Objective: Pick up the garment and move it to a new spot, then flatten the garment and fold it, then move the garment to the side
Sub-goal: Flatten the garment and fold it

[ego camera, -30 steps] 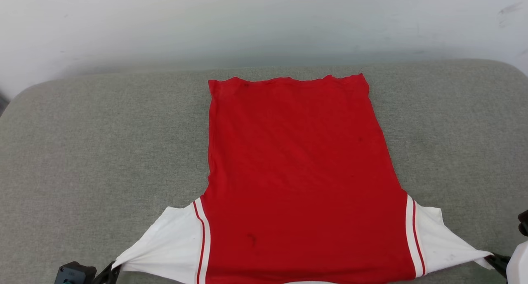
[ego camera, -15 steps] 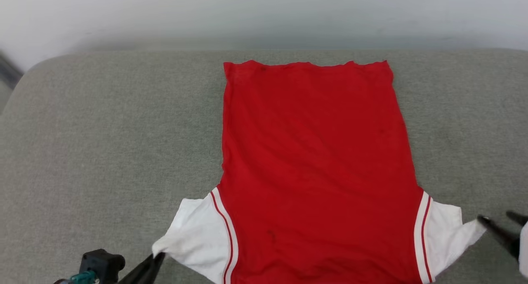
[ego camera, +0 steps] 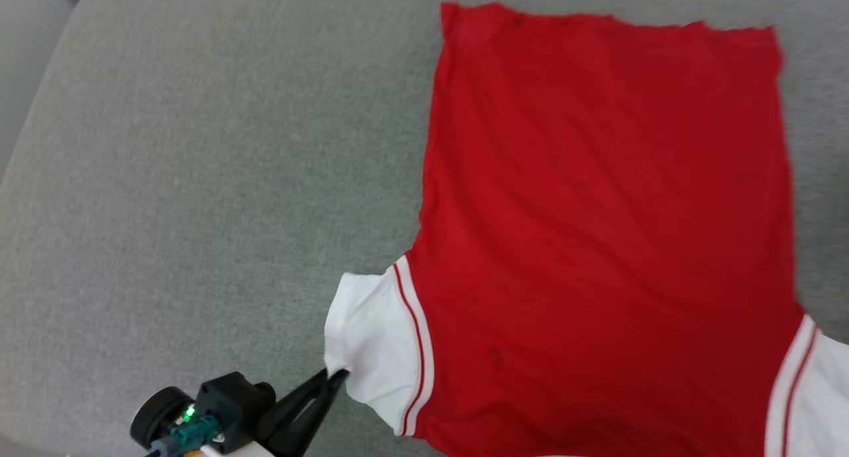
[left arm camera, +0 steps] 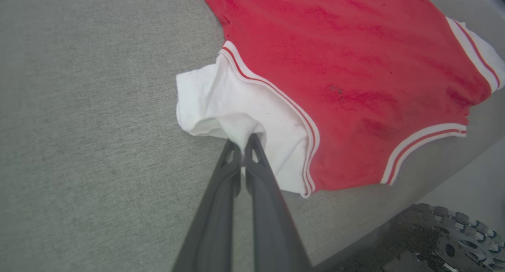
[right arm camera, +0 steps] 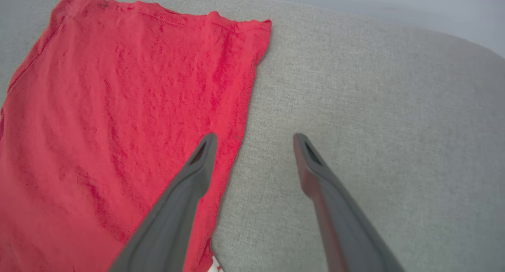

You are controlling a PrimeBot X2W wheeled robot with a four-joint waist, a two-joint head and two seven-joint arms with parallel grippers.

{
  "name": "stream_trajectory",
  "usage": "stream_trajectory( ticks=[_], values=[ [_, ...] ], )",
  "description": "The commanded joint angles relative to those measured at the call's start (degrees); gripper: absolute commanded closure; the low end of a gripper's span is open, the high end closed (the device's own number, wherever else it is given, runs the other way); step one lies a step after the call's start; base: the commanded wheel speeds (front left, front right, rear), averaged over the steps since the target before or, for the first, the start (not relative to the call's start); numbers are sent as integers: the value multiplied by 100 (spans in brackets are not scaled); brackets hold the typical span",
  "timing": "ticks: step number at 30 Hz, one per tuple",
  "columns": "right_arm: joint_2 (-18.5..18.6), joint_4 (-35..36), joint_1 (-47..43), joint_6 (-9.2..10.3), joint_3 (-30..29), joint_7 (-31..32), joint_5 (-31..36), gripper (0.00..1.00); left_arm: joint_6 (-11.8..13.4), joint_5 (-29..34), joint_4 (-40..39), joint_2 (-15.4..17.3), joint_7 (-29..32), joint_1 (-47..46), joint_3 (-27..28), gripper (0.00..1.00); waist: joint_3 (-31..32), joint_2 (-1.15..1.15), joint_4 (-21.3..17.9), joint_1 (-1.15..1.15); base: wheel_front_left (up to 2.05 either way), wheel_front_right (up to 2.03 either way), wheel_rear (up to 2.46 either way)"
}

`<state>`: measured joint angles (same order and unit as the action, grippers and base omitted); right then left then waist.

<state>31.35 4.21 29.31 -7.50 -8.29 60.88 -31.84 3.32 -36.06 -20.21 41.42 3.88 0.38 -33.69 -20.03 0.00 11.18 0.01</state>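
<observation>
Left wrist view shows the left gripper (left arm camera: 241,139) with its two fingers pressed together on the hem of the left sleeve (left arm camera: 221,102) of the garment (left arm camera: 335,47). The garment lies spread, plain red side up, on the grey cushion (left arm camera: 79,106). The right gripper (right arm camera: 254,139) has its fingers wide apart and holds nothing; one finger hangs over the red side edge, the other over bare cushion.

The risk, I think, is on the left side. The pinch takes only a small fold of thin cloth at the very tips, so a quick pull can let it slip out. Because only one side is held, a pull can also drag the body sideways and wrinkle it. The near edge lies close to the cushion border and may slide over it.

No lettering or number is visible; probably they face down. In the head view the right sleeve (ego camera: 812,391) and the near edge are cut off. The right fingers do not touch the cloth.
</observation>
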Motion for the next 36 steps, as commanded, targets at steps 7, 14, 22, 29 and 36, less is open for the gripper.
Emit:
stream_trajectory(
  ticks=[7,14,22,29,36],
  values=[
    [86,-991,1682,2,-120,853,866,0,-169,295,-268,-298,56,-541,-261,100,-1188,0,989,-1,0,0,0],
    [222,-1630,2643,1,-129,1063,1557,0,-317,384,-308,-523,-3,-858,-407,100,-1621,0,1386,-1,0,0,0],
    [230,-2029,2818,2,-186,911,1874,0,-348,319,-171,-699,-164,-938,-429,100,-1817,0,1638,-1,0,0,0],
    [180,-2327,2425,2,-215,1140,1889,100,-354,303,-71,-738,-215,-988,-445,100,-1791,0,1690,-1,0,0,0],
    [88,-2326,2118,2,-350,947,1836,100,-285,270,22,-695,-277,-926,-380,100,-1522,0,1469,-1,0,0,0]
  ],
)
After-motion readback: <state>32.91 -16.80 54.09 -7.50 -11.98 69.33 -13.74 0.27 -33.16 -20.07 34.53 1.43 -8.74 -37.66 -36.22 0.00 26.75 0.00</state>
